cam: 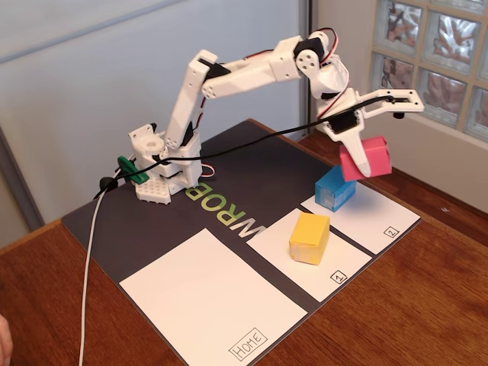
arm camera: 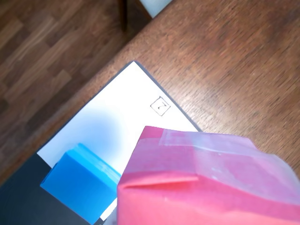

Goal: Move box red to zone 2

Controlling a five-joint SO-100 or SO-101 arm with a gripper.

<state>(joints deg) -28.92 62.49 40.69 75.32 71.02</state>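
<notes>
Red box (cam: 366, 158) – pinched in gripper (cam: 358, 152), lifted clear of mat | hangs over far end of zone 2 (cam: 381, 217) – above blue box (cam: 335, 189) | yellow box (cam: 309, 238) on zone 1 (cam: 347, 263)

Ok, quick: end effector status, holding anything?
End effector: closed on the red box, lifted above zone 2.

Daylight is coming through the glass blocks (cam: 438, 53) at the upper right of the fixed view, leaving soft shadows beside the boxes, while in the wrist view the red box (arm camera: 211, 183) is filling the lower right, blurred, and shading the white panel (arm camera: 112, 126).
</notes>
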